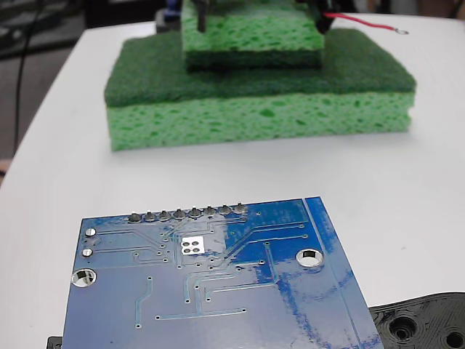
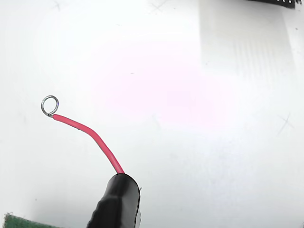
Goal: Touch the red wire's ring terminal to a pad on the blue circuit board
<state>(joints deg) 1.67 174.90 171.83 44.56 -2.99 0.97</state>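
White tabletop (image 1: 407, 182) fills both views. At the far end of the fixed view, a stack of two green sponges (image 1: 261, 109) sits w/ the small one on top of the big one. Gripper (image 1: 320, 18) shows only as dark parts at the top edge, above the sponges; jaws are cropped there and hidden in the wrist view, so can't tell if spread or pinched. Red wire (image 1: 360, 22) runs out rightward from the dark part at the upper right, past the sponge edge, over bare table. Ring terminal (image 1: 401, 30) tips its free end, apart from any board. Blue circuit board (image 1: 218, 283) lies at the near end of the table, well apart from the gripper, sponges between them; row of grey solder pts along its far edge, round mounting holes left and right. Black plastic part (image 1: 425, 323) w/ holes sits just beside the board's right corner.

Wrist view: wire (image 2: 88, 135) emerges from a black sleeve (image 2: 116, 202) at the bottom, curving up-left to the ring (image 2: 50, 105), an open silver loop over white table.
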